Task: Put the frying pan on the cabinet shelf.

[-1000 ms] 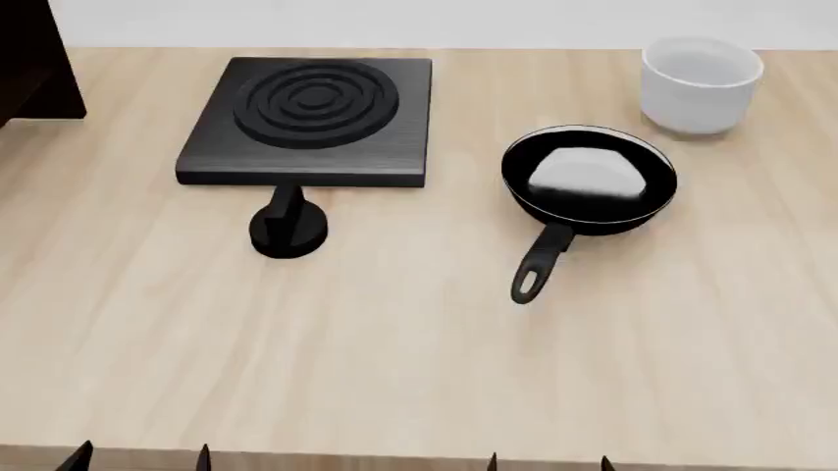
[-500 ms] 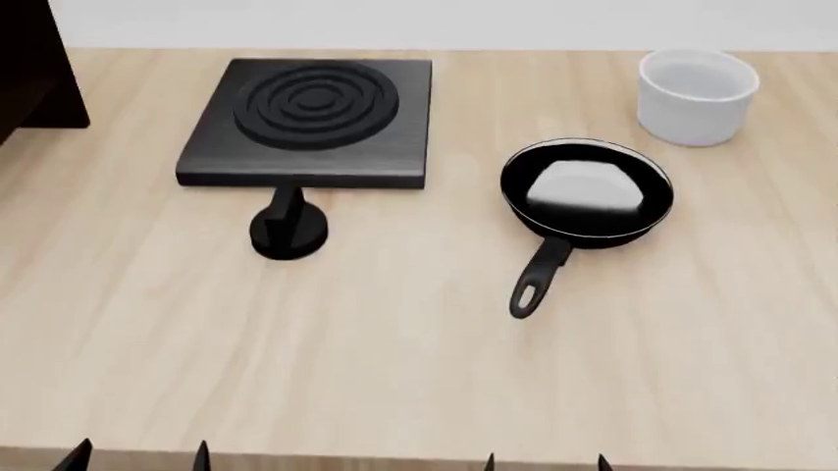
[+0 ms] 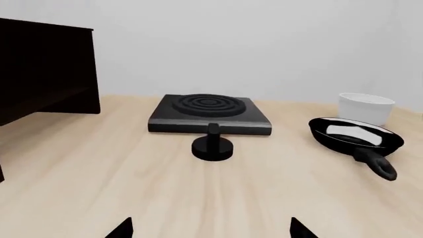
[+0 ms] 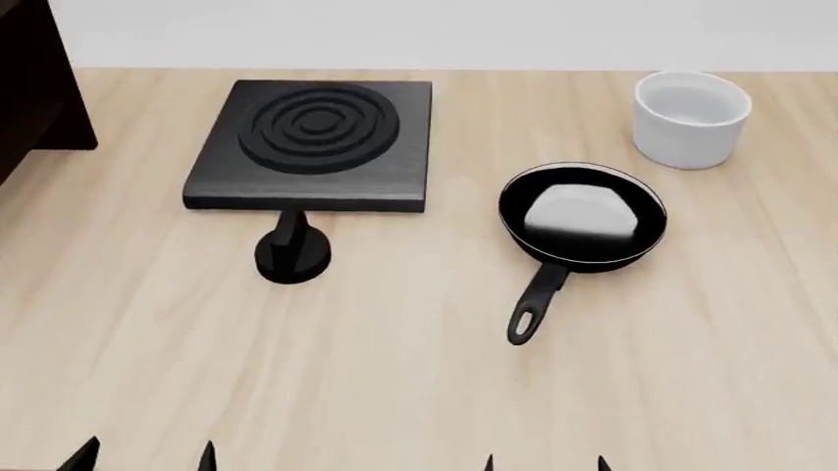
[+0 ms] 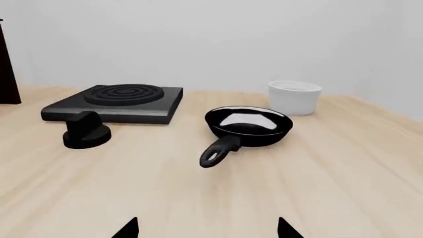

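Observation:
The frying pan rests flat on the wooden table, right of centre, with its long handle pointing toward me. It also shows in the left wrist view and the right wrist view. The dark cabinet stands at the far left; its shelf is lost in the dark interior. My left gripper and right gripper are both open and empty at the near edge. They are well short of the pan.
A square black burner plate with concentric rings lies left of the pan, with a black knob standing just in front of it. A white bowl sits behind the pan at the back right.
Everything on the table has slid lower in the head view, so the view itself moved. The objects kept their places relative to each other, and both grippers stayed at the bottom edge.

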Robot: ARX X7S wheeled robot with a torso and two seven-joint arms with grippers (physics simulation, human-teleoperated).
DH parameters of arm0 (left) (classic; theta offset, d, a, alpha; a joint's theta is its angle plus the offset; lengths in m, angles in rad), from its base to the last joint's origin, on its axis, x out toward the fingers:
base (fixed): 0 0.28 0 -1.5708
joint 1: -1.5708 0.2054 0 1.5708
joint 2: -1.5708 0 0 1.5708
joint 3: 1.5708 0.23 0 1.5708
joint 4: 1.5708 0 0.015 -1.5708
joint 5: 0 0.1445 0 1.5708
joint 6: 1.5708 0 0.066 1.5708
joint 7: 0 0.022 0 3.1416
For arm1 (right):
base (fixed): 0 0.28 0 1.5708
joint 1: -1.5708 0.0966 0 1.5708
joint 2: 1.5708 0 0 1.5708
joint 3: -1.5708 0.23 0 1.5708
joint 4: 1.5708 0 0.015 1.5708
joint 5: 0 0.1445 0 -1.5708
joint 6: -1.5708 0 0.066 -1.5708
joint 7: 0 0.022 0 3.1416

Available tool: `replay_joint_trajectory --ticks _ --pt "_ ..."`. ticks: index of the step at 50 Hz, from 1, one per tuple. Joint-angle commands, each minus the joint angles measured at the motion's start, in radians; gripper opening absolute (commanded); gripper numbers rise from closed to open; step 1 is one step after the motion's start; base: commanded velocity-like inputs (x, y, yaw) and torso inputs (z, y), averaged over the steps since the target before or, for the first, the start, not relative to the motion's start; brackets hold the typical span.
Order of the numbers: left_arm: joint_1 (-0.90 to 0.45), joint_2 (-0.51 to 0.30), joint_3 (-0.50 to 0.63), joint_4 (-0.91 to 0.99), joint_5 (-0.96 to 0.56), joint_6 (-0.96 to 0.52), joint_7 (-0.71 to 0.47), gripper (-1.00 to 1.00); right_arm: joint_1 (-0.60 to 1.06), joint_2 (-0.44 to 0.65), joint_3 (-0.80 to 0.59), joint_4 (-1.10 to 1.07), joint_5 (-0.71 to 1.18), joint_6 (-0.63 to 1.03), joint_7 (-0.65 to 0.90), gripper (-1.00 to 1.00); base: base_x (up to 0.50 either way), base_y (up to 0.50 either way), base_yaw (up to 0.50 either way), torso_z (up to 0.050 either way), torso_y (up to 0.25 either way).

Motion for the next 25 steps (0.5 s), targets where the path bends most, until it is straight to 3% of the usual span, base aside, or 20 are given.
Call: replay_joint_trajectory --ticks 1,18,25 --pt "0.002 -0.014 0.018 0.006 -0.017 0.0 -0.011 1.0 -0.003 0.014 -0.017 -0.008 0.011 0.008 0.017 1.0 0.0 0.0 0.0 0.05 0.0" --pt "-0.001 -0.025 0.026 0.003 -0.048 -0.005 -0.034 1.0 0.014 0.029 -0.035 0.05 0.029 -0.034 0.031 1.0 0.0 0.0 0.0 0.049 0.0" --pt "-0.003 -0.017 -0.001 0.01 -0.092 -0.001 -0.061 1.0 0.016 0.033 -0.039 0.057 0.036 -0.04 0.04 1.0 0.0 0.0 0.0 0.002 0.0"
